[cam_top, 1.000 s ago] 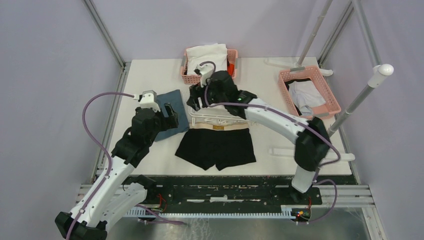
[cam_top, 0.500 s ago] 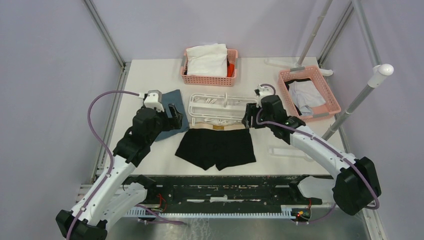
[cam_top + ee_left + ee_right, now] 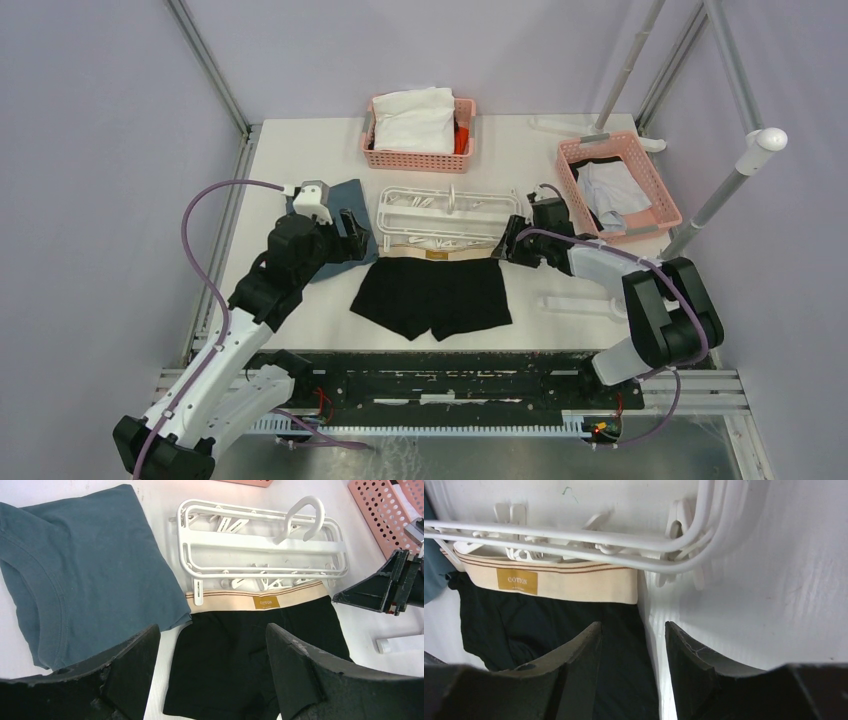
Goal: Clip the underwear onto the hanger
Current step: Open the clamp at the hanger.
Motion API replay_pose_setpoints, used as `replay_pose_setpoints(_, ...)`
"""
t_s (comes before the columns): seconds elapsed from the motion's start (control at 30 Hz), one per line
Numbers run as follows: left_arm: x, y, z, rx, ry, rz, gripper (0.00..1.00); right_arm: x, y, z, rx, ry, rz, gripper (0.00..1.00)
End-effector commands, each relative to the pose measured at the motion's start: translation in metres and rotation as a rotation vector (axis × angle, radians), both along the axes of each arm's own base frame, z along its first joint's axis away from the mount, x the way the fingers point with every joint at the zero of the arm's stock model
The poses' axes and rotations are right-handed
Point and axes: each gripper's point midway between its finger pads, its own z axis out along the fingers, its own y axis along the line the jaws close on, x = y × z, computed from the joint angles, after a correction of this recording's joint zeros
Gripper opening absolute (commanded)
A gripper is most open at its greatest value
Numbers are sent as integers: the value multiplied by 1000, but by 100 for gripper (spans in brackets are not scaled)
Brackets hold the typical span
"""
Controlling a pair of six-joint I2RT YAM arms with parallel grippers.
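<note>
The underwear (image 3: 432,295), black with a beige waistband, lies flat at mid-table. Its waistband touches the near rail of the white hanger (image 3: 445,213), which lies flat with its clips hanging loose. My right gripper (image 3: 510,245) is low at the waistband's right end. In the right wrist view it (image 3: 633,626) is open, straddling the right edge of the underwear (image 3: 524,625) just below the hanger (image 3: 624,542), with nothing pinched. My left gripper (image 3: 352,235) hovers wide open left of the waistband. In the left wrist view it (image 3: 212,630) looks down on the underwear (image 3: 240,640) and hanger (image 3: 240,541).
A folded blue-grey cloth (image 3: 340,200) lies under my left arm. One pink basket (image 3: 415,160) at the back holds a white garment. Another pink basket (image 3: 655,215) stands at the right. A slanted white pole (image 3: 720,190) rises at the right, with a white bar (image 3: 580,305) on the table.
My right arm swung from the hanger's left end across to the waistband's right end and dropped low, its jaws narrowing. The left gripper edged right and narrowed slightly.
</note>
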Motion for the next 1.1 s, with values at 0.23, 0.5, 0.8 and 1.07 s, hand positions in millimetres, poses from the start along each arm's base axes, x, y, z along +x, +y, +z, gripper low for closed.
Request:
replay_pose_setpoints(0.23,4,-7,12,-6,-59,-52,82,39,-45,26,-98,-177,-255,62)
replay_pose_setpoints(0.5,5,-16,12,-18,-58,-92,79,66,-57,42,-10,-200,-240,67)
replay_pose_setpoints(0.8,4,-16,11,-17,-57,-96,80,94,-57,29,196,-152,-294,67)
replay_pose_setpoints(1.07,4,-19,13,-28,-69,-112,80,114,-35,24,390,-149,-239,64)
